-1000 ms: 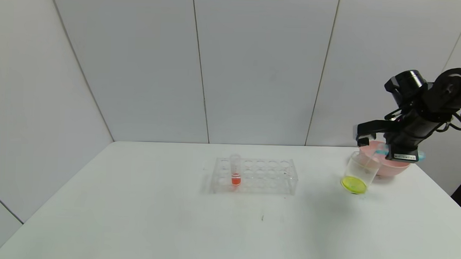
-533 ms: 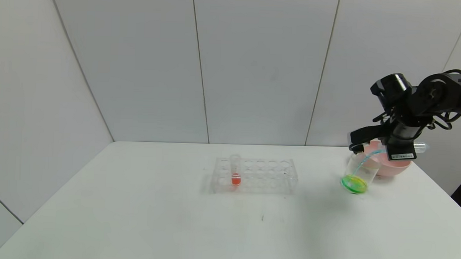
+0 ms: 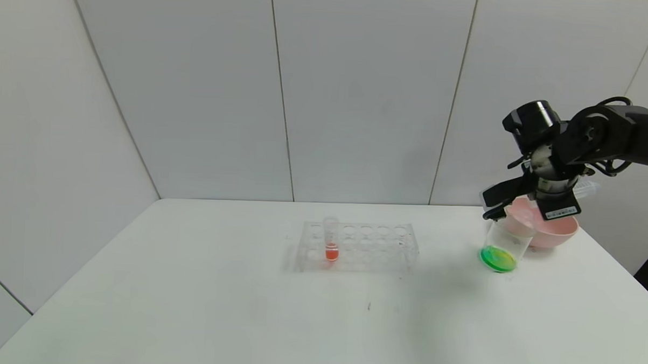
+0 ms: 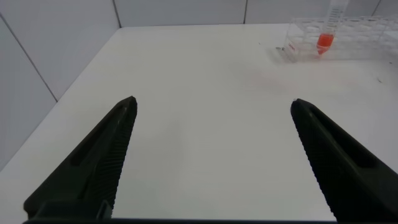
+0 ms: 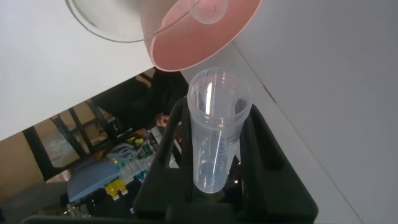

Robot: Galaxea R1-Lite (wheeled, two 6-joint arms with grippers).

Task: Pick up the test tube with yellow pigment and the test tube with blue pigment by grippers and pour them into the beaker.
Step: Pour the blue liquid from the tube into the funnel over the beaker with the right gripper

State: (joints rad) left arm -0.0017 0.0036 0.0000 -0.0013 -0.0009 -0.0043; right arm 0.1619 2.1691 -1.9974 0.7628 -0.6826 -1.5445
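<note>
Head view: right gripper (image 3: 517, 202) hung above beaker (image 3: 504, 243) of green liquid, beside pink bowl (image 3: 554, 229). 1 orange tube (image 3: 331, 239) stood in rack (image 3: 357, 247).

Left wrist: left gripper (image 4: 214, 155) gaped wide, empty.

Right wrist: jaws clamped on the emptied test tube (image 5: 214, 127) at mid-body; light, slick, fragile.

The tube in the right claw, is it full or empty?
Empty. The tube in the right claw looks clear through, with no blue left, and the beaker holds green liquid.
</note>
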